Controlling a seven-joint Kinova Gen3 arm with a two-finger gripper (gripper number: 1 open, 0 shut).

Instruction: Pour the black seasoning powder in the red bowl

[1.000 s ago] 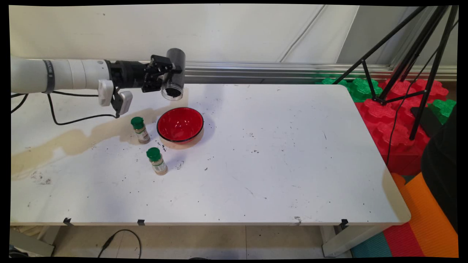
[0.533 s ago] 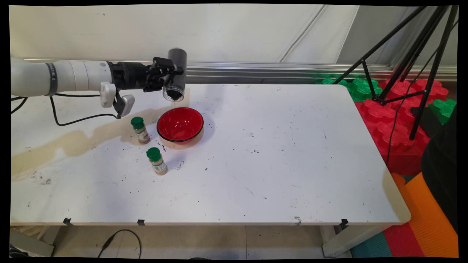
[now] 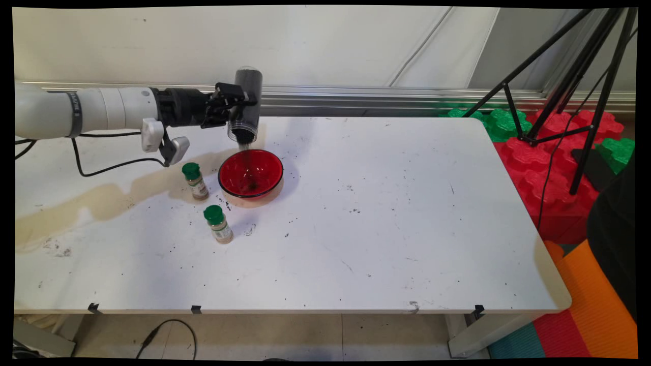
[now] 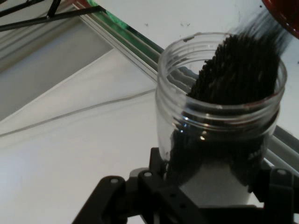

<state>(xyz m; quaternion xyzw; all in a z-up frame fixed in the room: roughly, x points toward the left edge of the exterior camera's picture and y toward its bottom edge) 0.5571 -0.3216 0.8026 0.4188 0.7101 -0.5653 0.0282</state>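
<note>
My gripper is shut on a clear jar of dark grains, held above the far rim of the red bowl. The jar is tipped mouth down, and a thin dark stream falls from it into the bowl, where a small dark pile lies. In the hand view the jar fills the middle, with the dark grains sliding out over its open mouth toward the bowl's red rim at the top right.
Two small spice bottles with green caps stand left of the bowl, one beside it and one nearer the front. Dark specks dot the white table. A black tripod and red and green foam blocks stand at the right.
The jar has tipped further mouth down and shifted slightly right over the bowl. Dark grains now pour from it into the bowl, which was empty before.
</note>
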